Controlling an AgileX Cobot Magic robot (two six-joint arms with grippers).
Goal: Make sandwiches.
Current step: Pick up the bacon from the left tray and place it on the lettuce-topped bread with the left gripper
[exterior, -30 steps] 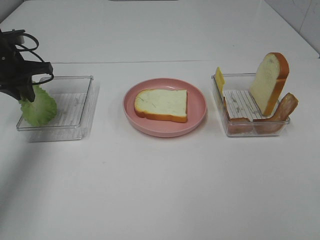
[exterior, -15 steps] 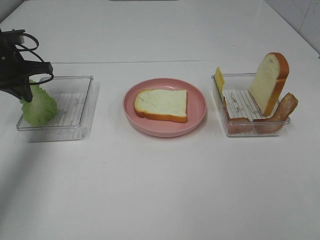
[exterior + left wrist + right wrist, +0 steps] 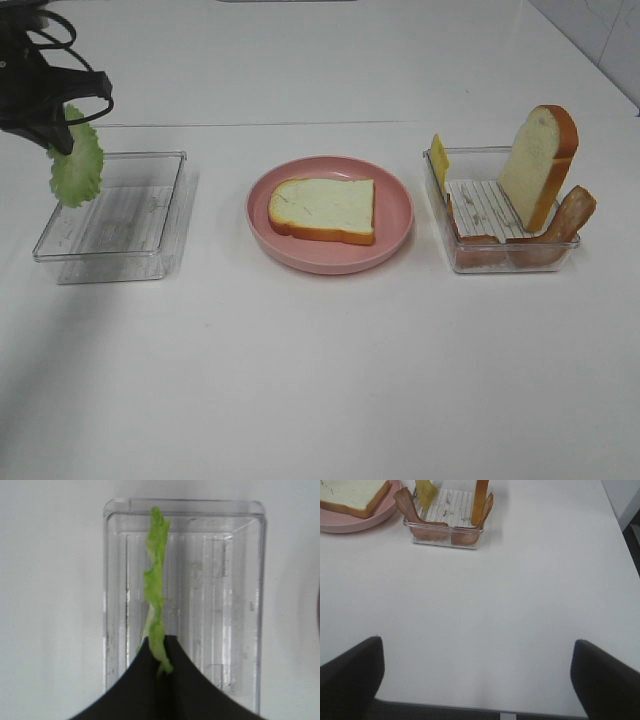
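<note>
Lettuce leaf: the green lettuce leaf (image 3: 77,167) hangs limp in the air, pinched by its upper edge, over the far left part of the clear tray. From the wrist camera it shows edge-on (image 3: 156,605), a wavy green strip above the tray's ribbed floor.
Left gripper: the left gripper (image 3: 58,140) is closed tight on the top of the leaf; its black jaws meet around the green (image 3: 161,660).
Left tray: the left tray (image 3: 110,262) sits on the left of the table, clear plastic, with the leaf above it and apparently not touching it; its rim is plain in the wrist view (image 3: 182,505).
Flat bread slice: the flat bread slice (image 3: 325,208) lies on the pink plate (image 3: 330,262) at the middle of the table, white face up with an orange-brown crust.
Right tray: the right tray (image 3: 505,262) stands to the right of the plate, well apart from the left one.
Second bread slice: the second bread slice (image 3: 540,165) stands nearly upright in the right tray, leaning a little.
Cheese slice: the cheese slice (image 3: 439,160) is propped at that tray's far left corner.
Bacon strips: the bacon strips (image 3: 570,215) rest along its front and right side, one sticking up over the rim.
Right gripper: the right gripper (image 3: 479,680) hovers high over bare table (image 3: 485,605), jaws spread wide, nothing between them, well short of the right tray (image 3: 445,535).
</note>
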